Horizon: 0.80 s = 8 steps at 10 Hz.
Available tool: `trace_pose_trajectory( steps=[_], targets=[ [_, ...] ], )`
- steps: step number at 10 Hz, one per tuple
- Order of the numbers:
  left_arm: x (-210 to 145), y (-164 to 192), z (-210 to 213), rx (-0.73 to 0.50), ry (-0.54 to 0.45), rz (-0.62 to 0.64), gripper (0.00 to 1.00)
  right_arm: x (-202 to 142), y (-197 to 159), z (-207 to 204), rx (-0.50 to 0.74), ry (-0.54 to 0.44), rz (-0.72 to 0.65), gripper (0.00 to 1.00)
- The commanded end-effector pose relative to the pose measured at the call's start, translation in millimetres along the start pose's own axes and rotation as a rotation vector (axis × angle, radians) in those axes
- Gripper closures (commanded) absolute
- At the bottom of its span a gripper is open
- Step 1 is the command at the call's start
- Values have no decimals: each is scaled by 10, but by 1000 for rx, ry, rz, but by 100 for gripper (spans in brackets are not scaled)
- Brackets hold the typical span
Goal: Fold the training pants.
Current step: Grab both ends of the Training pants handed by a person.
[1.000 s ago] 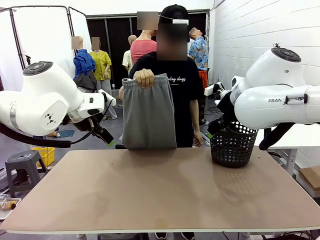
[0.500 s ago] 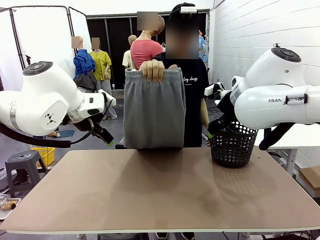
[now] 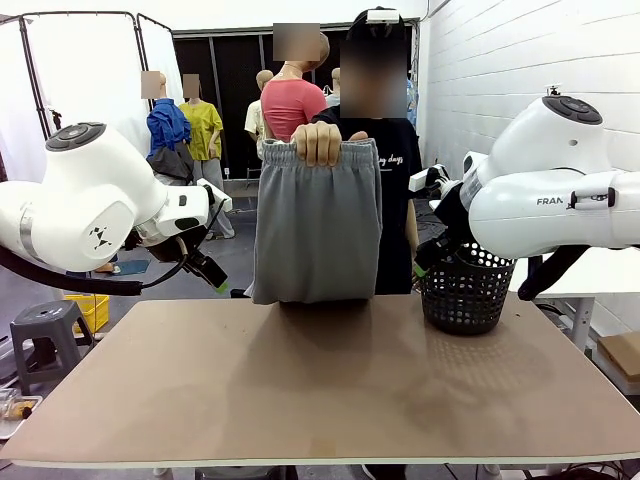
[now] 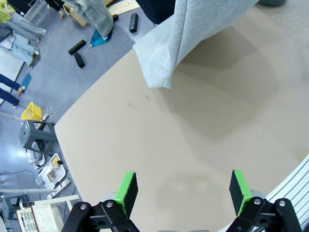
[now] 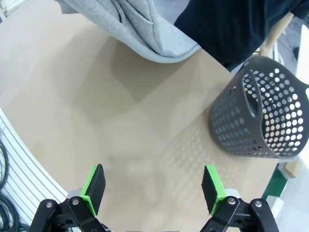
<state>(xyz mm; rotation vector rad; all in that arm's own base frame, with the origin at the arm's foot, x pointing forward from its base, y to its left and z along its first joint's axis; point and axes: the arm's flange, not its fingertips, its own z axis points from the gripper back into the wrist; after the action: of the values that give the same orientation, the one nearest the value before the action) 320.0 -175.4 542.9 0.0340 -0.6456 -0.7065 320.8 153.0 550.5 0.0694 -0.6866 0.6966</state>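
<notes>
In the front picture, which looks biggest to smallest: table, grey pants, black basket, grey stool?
1. Brown flat wooden table.
2. Light grey soft jersey training pants.
3. Black holey plastic basket and grey plastic stool: they look about alike, so I won't rank them.

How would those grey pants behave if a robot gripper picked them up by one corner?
Probably floppy: the training pants hang limp in soft folds from the person's hand at the waistband. Likely light, since that grip alone carries them. Lifted by a corner, the rest would probably sag and trail.
</notes>
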Motion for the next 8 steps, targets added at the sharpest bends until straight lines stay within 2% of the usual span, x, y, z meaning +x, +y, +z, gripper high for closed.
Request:
trace_pose_trajectory(
  steps=[1,8],
  targets=[
    [-5,4,-9,-4,0,-6,0,-3,-4,-18,0,5,3,0],
    [-5,4,-9,-4,0,-6,0,-3,-4,-18,0,5,3,0]
  ],
)
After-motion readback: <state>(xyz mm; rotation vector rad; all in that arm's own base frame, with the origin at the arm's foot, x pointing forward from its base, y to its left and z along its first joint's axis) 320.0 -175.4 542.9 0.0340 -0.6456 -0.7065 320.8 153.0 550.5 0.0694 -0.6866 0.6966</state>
